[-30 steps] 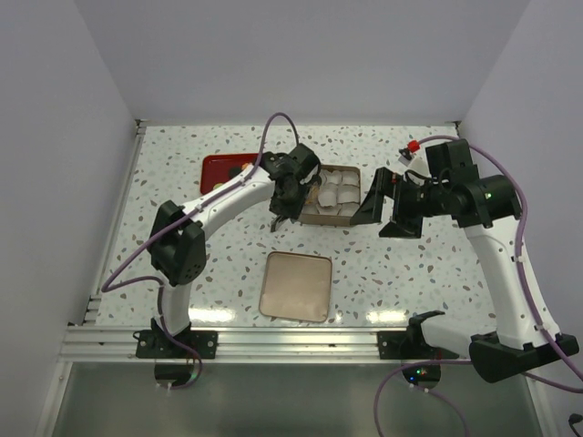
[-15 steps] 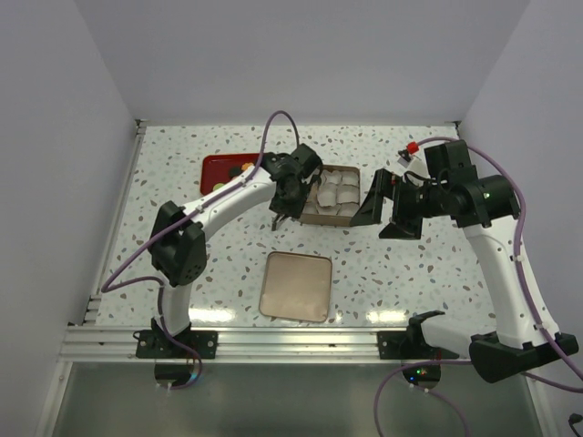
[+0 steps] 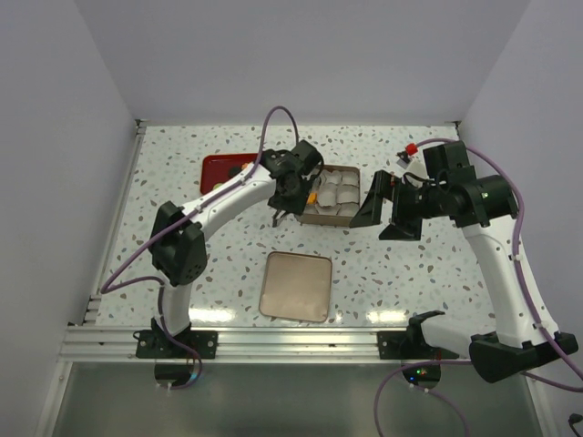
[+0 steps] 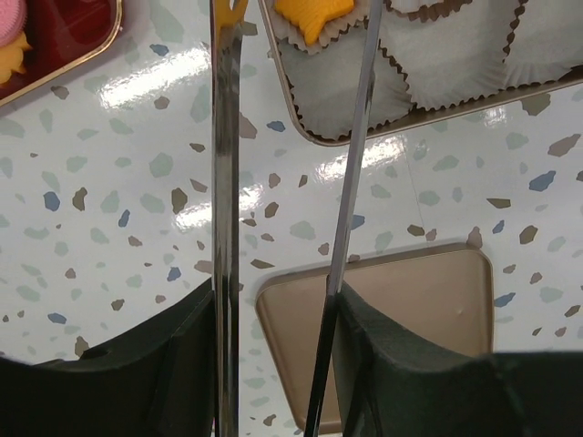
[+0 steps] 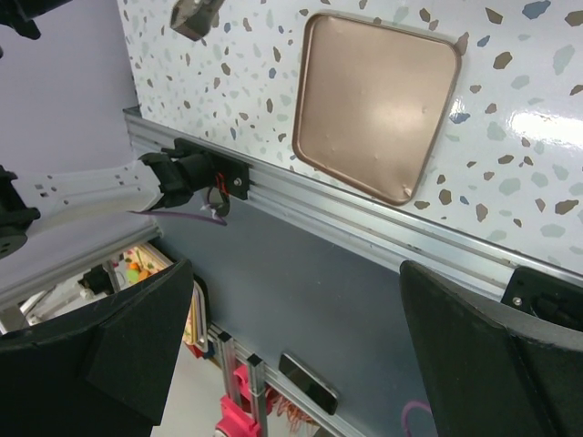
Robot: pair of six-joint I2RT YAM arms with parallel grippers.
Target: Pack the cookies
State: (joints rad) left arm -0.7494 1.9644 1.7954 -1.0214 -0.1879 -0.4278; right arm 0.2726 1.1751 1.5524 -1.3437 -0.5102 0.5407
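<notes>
My left gripper point(image 3: 291, 189) point(image 4: 273, 300) hangs over the left end of the brown box point(image 3: 349, 221), holding a pair of metal tongs point(image 4: 225, 182). The tong blades stand apart. An orange cookie point(image 4: 314, 16) lies in a white paper cup point(image 4: 332, 64) between the blade tips, at the box's left side. More cookies, a pink one point(image 4: 9, 13) and a yellow one point(image 4: 9, 55), lie on the red tray point(image 3: 219, 169) point(image 4: 77, 41). My right gripper point(image 3: 384, 208) point(image 5: 296, 346) stands open and empty just right of the box.
Several empty white paper cups point(image 3: 342, 188) point(image 4: 455, 45) fill the box. A tan lid point(image 3: 297, 287) point(image 4: 410, 328) point(image 5: 378, 100) lies flat near the front edge. The aluminium rail point(image 5: 364, 228) marks the table's near edge.
The tong blades have spread apart and the orange cookie now rests in the cup. The left gripper has shifted slightly. The right arm has not moved.
</notes>
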